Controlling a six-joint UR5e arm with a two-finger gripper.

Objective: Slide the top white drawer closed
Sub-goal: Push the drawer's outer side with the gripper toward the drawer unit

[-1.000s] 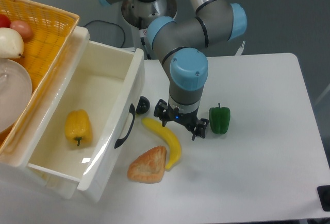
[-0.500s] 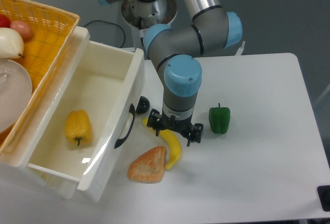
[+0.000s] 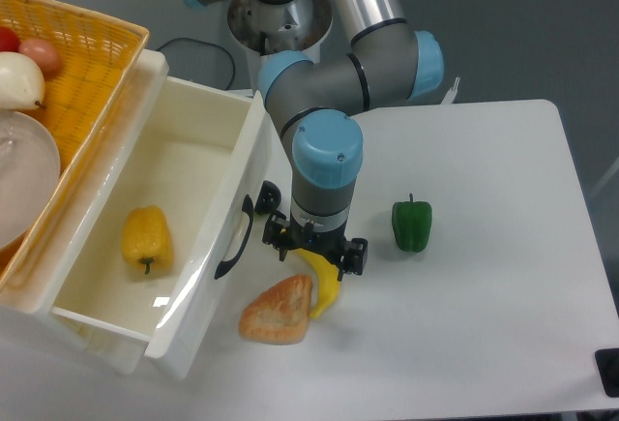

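Top white drawer (image 3: 174,237) stands pulled well out at the bench's left edge, its long axis running from the far left toward the near edge, its black handle (image 3: 235,239) facing right; a yellow pepper (image 3: 147,240) lies inside; the jaws (image 3: 316,255) hang spread apart over the banana (image 3: 324,281), just right of the handle; since a second ago they have shifted left toward the drawer front, away from the green pepper (image 3: 411,225); the bread (image 3: 279,311) has stayed put.
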